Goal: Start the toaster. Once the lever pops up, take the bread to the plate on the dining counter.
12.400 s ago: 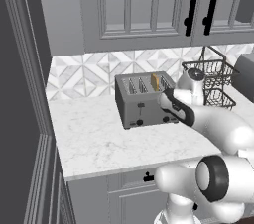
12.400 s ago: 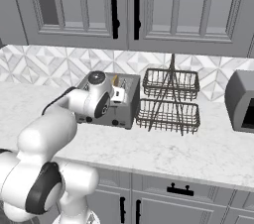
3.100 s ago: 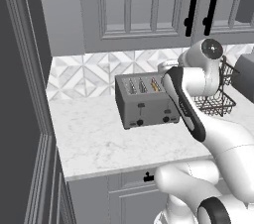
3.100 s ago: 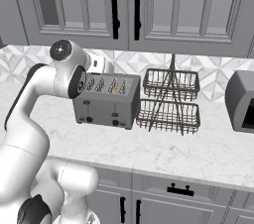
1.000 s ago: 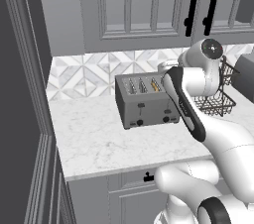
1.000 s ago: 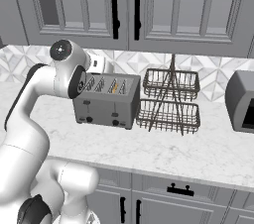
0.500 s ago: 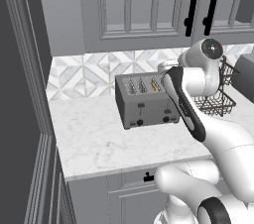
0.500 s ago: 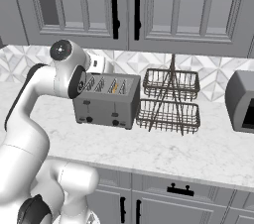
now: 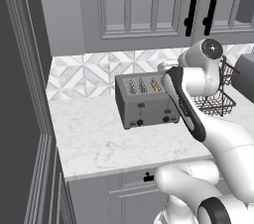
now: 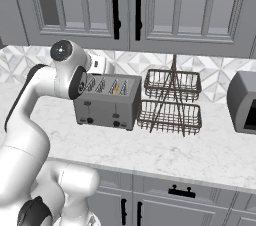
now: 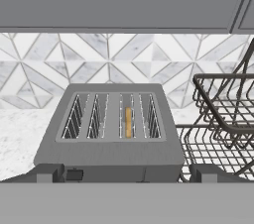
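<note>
Toaster stands on the marble bench, against the tiled wall, just left of a black wire basket. Bread sits in the third slot from the left. End effector hovers above the toaster's front edge, fingers spread wide apart, empty.
</note>
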Controlling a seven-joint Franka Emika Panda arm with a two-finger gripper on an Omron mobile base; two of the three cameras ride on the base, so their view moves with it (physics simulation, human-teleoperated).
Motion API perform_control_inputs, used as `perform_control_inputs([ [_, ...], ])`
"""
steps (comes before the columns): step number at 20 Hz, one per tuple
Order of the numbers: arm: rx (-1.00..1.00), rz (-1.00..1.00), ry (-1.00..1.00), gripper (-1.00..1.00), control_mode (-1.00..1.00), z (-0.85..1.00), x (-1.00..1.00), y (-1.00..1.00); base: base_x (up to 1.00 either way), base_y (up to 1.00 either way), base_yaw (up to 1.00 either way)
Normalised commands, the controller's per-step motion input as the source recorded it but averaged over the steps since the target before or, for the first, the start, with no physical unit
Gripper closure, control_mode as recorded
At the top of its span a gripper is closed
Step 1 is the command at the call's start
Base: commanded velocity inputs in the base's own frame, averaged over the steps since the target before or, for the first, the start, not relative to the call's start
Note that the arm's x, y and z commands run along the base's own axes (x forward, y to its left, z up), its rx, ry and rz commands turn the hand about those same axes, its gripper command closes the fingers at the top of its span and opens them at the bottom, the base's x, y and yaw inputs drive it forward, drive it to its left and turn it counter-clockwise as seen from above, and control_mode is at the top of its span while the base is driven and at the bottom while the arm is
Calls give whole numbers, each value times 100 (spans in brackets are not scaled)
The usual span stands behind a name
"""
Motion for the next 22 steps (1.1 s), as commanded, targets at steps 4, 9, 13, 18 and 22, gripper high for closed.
perform_control_inputs([
  [4,0,0,0,-100,-100,0,0,0,0,0,0],
  [9,0,0,0,-100,-100,0,0,0,0,0,0],
  [13,0,0,0,-100,-100,0,0,0,0,0,0],
  [18,0,0,0,-100,-100,0,0,0,0,0,0],
  [22,0,0,0,-100,-100,0,0,0,0,0,0],
])
